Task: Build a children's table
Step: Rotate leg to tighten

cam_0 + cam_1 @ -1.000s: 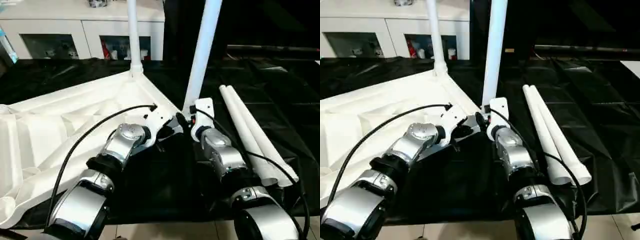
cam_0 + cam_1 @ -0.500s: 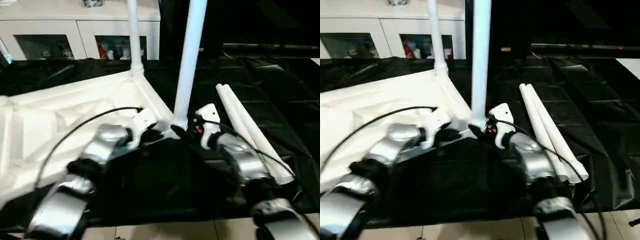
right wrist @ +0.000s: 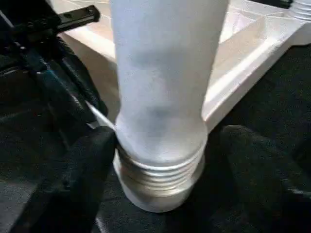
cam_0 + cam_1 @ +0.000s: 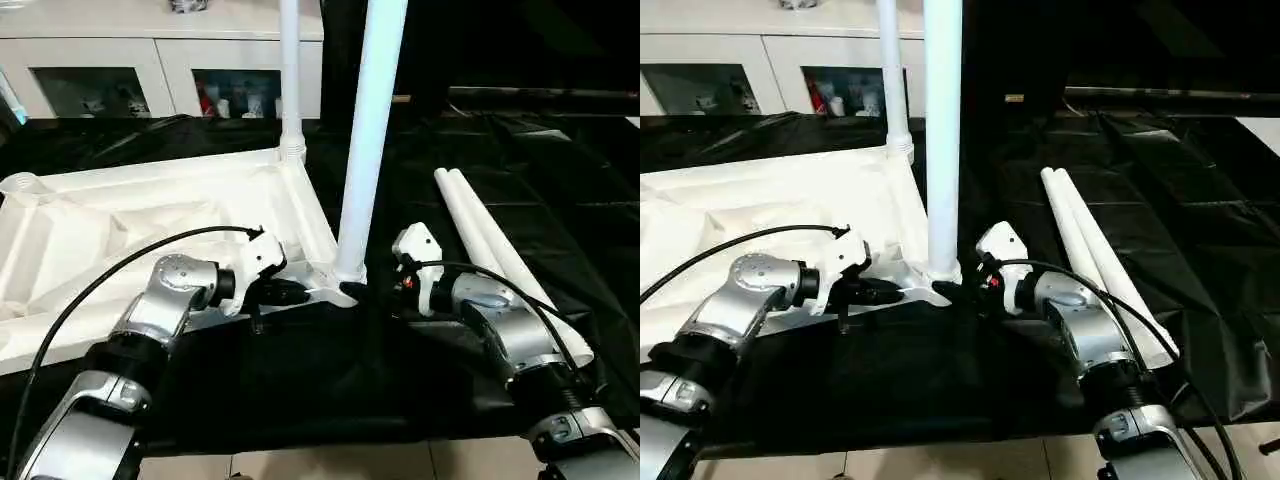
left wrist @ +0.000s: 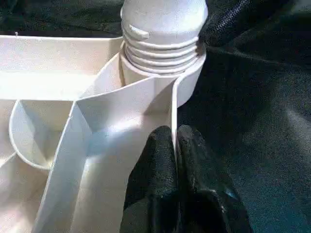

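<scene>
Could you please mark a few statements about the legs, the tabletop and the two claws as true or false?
1. Two legs stand upright in corner sockets of the tabletop. True: the near leg and the far leg both rise from corners.
2. The near leg is screwed fully home. False: in the wrist views several turns of its thread show above the socket.
3. The left claw is shut on the tabletop's thin wall. True.
4. The spare legs lie on the tabletop. False: they lie on the black cloth, beside the right arm.
5. The right claw is clamped tight on the near leg. False: its fingers sit spread on either side of the leg's base.
</scene>
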### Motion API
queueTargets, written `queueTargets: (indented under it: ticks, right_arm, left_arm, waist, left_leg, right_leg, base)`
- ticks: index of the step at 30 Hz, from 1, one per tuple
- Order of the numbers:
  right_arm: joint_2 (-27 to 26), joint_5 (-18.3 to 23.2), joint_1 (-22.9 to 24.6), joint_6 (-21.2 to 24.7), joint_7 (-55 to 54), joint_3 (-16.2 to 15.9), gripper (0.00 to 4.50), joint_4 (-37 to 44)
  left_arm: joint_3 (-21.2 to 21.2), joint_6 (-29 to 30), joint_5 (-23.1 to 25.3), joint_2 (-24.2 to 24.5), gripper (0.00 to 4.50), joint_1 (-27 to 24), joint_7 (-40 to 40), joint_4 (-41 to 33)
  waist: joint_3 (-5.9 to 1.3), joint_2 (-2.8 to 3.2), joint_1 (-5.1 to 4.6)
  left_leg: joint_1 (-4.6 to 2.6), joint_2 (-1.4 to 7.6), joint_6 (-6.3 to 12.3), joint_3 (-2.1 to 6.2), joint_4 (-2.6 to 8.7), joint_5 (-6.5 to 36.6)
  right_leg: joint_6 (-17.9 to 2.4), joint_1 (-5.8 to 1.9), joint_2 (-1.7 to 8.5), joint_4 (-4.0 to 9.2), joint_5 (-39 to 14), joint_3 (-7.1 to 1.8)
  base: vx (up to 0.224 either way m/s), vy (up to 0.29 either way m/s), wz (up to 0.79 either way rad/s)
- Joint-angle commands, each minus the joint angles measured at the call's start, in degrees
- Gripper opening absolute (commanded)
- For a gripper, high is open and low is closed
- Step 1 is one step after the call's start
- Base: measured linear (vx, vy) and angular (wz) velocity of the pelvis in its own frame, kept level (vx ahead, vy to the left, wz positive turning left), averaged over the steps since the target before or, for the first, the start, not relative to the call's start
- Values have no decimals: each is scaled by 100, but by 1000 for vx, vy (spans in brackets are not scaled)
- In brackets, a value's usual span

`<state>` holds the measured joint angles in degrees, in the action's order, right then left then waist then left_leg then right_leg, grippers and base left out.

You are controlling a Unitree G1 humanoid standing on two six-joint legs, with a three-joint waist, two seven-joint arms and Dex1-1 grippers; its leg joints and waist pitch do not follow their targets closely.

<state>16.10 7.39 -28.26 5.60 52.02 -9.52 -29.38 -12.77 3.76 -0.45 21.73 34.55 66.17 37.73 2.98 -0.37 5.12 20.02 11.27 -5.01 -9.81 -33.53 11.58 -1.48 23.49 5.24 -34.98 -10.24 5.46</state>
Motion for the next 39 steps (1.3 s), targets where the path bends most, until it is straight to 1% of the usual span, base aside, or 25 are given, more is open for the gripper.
queueTargets:
  ticks: [1,2,3,4,6,7,12,14,16,17,18,19,20,22,24,26,30,31,34,35,38,39]
  right_arm:
    - [34,78,57,56,52,-17,331,109]
    - [34,78,57,56,52,-17,320,109]
    - [17,93,67,55,103,-28,314,98]
    - [11,95,73,43,124,-33,311,91]
    - [-3,97,77,33,161,-41,288,81]
    - [-5,94,77,32,162,-42,281,79]
    - [-16,65,79,33,180,-39,271,79]
    - [-7,9,75,-39,119,-45,270,63]
    - [5,-90,60,-176,3,-68,270,13]
    - [-14,-56,41,-145,-8,-41,270,-24]
    - [-35,8,26,-77,18,-3,325,-35]
    - [-68,91,1,11,35,58,339,-34]
    - [-69,69,-12,-6,14,54,339,-38]
    - [-67,-1,-28,-69,-38,26,355,-54]
    - [-77,-51,-38,-121,-74,0,355,-67]
    - [-93,-70,-51,-148,-101,-7,355,-94]
    - [-113,-49,-64,-139,-109,4,355,-123]
    - [-124,-15,-68,-118,-89,19,341,-127]
    - [-124,10,-66,-100,-69,26,341,-119]
    - [-131,64,-62,-67,-31,49,313,-112]
    - [-157,111,-68,-37,22,89,304,-126]
    - [-157,111,-68,-37,22,89,287,-126]
  left_arm:
    - [38,14,-274,-45,0,-101,256,-72]
    - [38,14,-274,-45,0,-101,256,-72]
    - [42,36,-272,-38,0,-114,271,-99]
    - [45,39,-269,-38,0,-115,264,-102]
    - [51,54,-270,-31,0,-123,268,-123]
    - [51,59,-270,-30,0,-127,269,-131]
    - [53,128,-278,-21,0,-182,283,-237]
    - [54,134,-274,-21,0,-187,291,-247]
    - [59,135,-269,-25,0,-185,288,-246]
    - [58,139,-268,-24,0,-185,292,-249]
    - [57,141,-267,-25,0,-184,293,-252]
    - [61,150,-265,-26,0,-184,292,-266]
    - [60,158,-263,-27,0,-183,291,-273]
    - [61,163,-258,-29,0,-177,287,-275]
    - [63,167,-255,-29,0,-174,286,-276]
    - [67,165,-251,-33,0,-171,278,-272]
    - [70,162,-247,-27,0,-177,275,-274]
    - [72,160,-245,-20,0,-180,277,-274]
    - [76,158,-242,-14,0,-181,272,-271]
    - [80,158,-241,-9,0,-179,272,-269]
    - [94,171,-239,0,0,-177,276,-274]
    - [94,171,-239,0,0,-177,276,-274]
  waist:
    - [-367,-81,19]
    - [-366,-79,22]
    - [-362,-92,17]
    - [-357,-84,24]
    - [-357,-96,24]
    - [-357,-92,24]
    - [-365,-88,18]
    - [-369,-95,15]
    - [-366,-89,14]
    - [-367,-90,15]
    - [-366,-92,13]
    - [-369,-85,15]
    - [-368,-87,14]
    - [-376,-86,20]
    - [-377,-79,23]
    - [-379,-86,22]
    - [-376,-82,18]
    - [-375,-83,19]
    - [-379,-83,19]
    - [-379,-86,19]
    - [-380,-80,21]
    - [-381,-84,19]
  left_leg:
    - [43,189,445,11,370,544]
    - [36,187,450,7,369,545]
    - [41,184,447,4,370,577]
    - [37,188,432,8,373,617]
    - [39,190,411,11,378,638]
    - [40,189,398,14,379,630]
    - [46,187,423,13,369,533]
    - [46,181,430,11,364,507]
    - [39,182,429,9,365,514]
    - [38,181,422,7,363,526]
    - [40,178,424,9,365,546]
    - [37,180,427,10,364,552]
    - [39,180,426,10,363,540]
    - [34,184,427,10,360,500]
    - [33,184,434,8,357,447]
    - [32,182,441,7,355,456]
    - [33,177,418,7,360,556]
    - [38,178,418,9,359,537]
    - [38,177,442,9,354,497]
    - [36,178,447,8,354,495]
    - [32,182,441,10,356,519]
    - [35,180,443,8,352,511]
  right_leg:
    - [-1146,-365,366,370,-1012,-326]
    - [-1150,-360,365,376,-1021,-326]
    - [-1138,-362,361,382,-1081,-324]
    - [-1120,-359,371,391,-1169,-324]
    - [-1082,-362,374,399,-1257,-325]
    - [-1066,-361,370,394,-1267,-324]
    - [-1106,-364,365,373,-1101,-324]
    - [-1111,-368,363,369,-1069,-323]
    - [-1123,-360,361,372,-1065,-320]
    - [-1121,-361,366,375,-1087,-322]
    - [-1117,-367,363,376,-1112,-323]
    - [-1114,-368,366,377,-1117,-324]
    - [-1109,-367,365,375,-1112,-325]
    - [-1127,-366,366,365,-1060,-325]
    - [-1162,-361,358,350,-942,-324]
    - [-1181,-367,358,345,-897,-325]
    - [-1161,-372,363,361,-1011,-326]
    - [-1157,-374,360,358,-982,-326]
    - [-1176,-374,355,344,-885,-324]
    - [-1179,-373,355,346,-884,-323]
    - [-1176,-373,358,348,-931,-323]
    - [-1179,-373,356,347,-911,-324]
  base:
    - [0,0,0]
    - [0,0,0]
    - [0,0,0]
    - [0,0,0]
    - [0,0,0]
    - [0,0,0]
    - [0,0,0]
    - [0,0,0]
    - [0,0,0]
    - [0,0,0]
    - [0,0,0]
    - [0,0,0]
    - [0,0,0]
    - [0,0,0]
    - [0,0,0]
    - [0,0,0]
    - [0,0,0]
    - [0,0,0]
    - [0,0,0]
    - [0,0,0]
    - [0,0,0]
    - [0,0,0]
